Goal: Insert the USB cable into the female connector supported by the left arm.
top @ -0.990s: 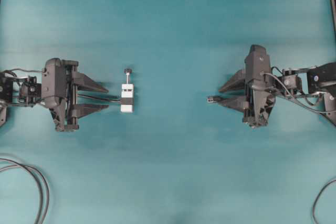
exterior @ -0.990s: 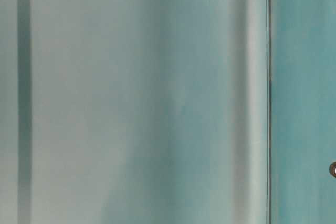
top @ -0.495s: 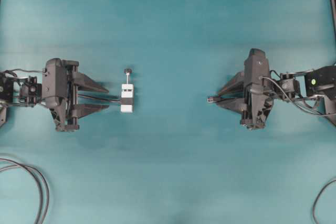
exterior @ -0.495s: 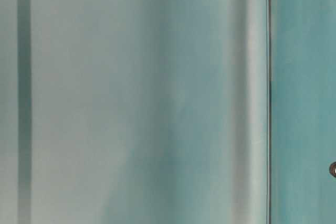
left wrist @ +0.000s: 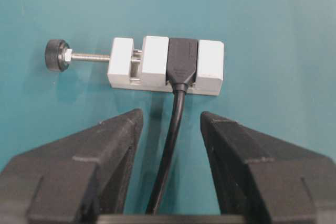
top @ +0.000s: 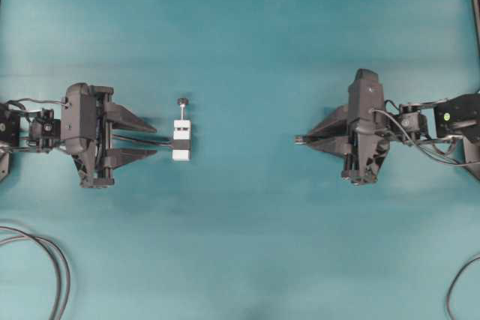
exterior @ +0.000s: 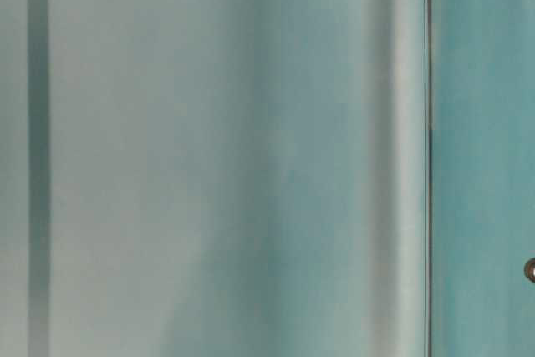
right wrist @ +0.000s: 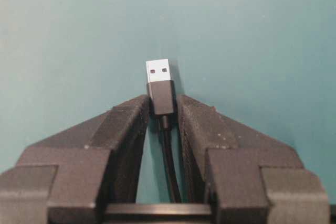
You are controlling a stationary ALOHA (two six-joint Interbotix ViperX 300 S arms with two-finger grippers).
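The female connector (top: 181,140) lies on the teal table, a black socket (left wrist: 182,61) clamped in a white bracket (left wrist: 210,66) with a black-knobbed screw (left wrist: 55,55). Just to the left of it my left gripper (top: 154,140) (left wrist: 170,116) stands open, and the connector's cable runs between its fingers (left wrist: 118,135) without touching them. On the right, my right gripper (top: 309,139) (right wrist: 163,100) is shut on the black body of the USB cable's plug (right wrist: 160,74). The plug's silver tip (top: 299,139) sticks out toward the connector. A wide stretch of table separates plug and connector.
Loose cables loop at the lower left (top: 45,260) and lower right (top: 461,282) table edges. The table-level view shows only a blurred teal surface.
The right gripper's fingers have closed in onto the USB plug. The left arm and the connector have not moved.
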